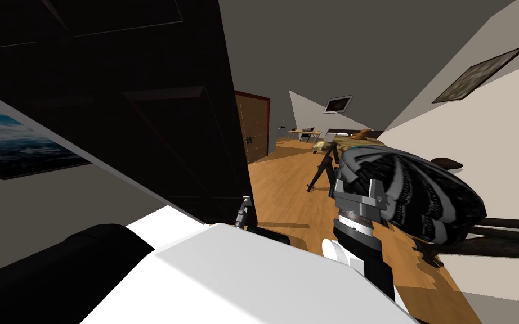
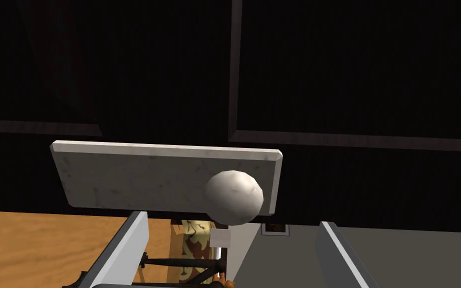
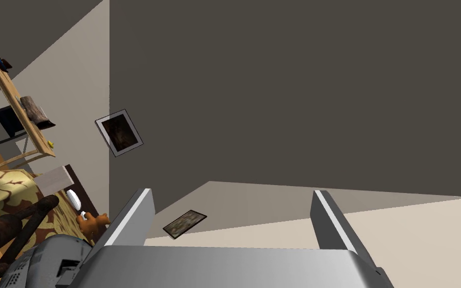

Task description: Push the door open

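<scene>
The door (image 1: 157, 129) is a very dark panelled leaf on my left, and its free edge stands just left of the wooden floor. In the left wrist view the door (image 2: 349, 75) is close ahead and carries a pale plate (image 2: 124, 180) with a round pale knob (image 2: 234, 196). My left gripper (image 2: 232, 220) is open just short of the knob, which sits between the lines of its fingers (image 2: 134, 240). In the head view the left gripper (image 1: 243, 210) shows small at the door's edge. My right gripper (image 1: 358, 191) is raised over the floor and stands open (image 3: 233, 194), holding nothing.
A round black and grey striped object (image 1: 421, 191) sits right beside my right gripper, on dark legs. A dark tripod (image 1: 323, 169) stands on the wooden floor (image 1: 286, 191). Farther off are a brown door (image 1: 253, 126), a desk (image 1: 303, 132) and a bed (image 1: 359, 138).
</scene>
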{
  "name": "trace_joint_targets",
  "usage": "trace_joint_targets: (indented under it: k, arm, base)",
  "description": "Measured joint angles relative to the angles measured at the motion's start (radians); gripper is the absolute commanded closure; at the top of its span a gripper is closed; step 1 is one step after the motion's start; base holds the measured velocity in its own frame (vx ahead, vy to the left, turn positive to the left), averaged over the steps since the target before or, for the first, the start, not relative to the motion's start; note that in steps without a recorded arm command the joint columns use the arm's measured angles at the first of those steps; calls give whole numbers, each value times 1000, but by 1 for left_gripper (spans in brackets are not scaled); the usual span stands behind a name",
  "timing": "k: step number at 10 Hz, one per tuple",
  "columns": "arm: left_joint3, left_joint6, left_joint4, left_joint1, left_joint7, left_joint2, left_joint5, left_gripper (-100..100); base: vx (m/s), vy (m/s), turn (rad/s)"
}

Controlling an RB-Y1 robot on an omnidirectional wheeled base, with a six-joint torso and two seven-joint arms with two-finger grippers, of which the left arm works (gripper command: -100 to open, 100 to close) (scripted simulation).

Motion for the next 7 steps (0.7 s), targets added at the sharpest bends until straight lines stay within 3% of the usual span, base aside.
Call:
trace_joint_targets:
  k: [5, 6, 7]
  arm:
    - [0, 0, -1, 1, 0, 2, 0, 100]
    - [0, 0, -1, 1, 0, 2, 0, -100]
    - [2, -1, -2, 1, -2, 20, 7, -100]
  base:
    - [-18, -1, 0]
    - [-20, -9, 28]
    - [-49, -13, 42]
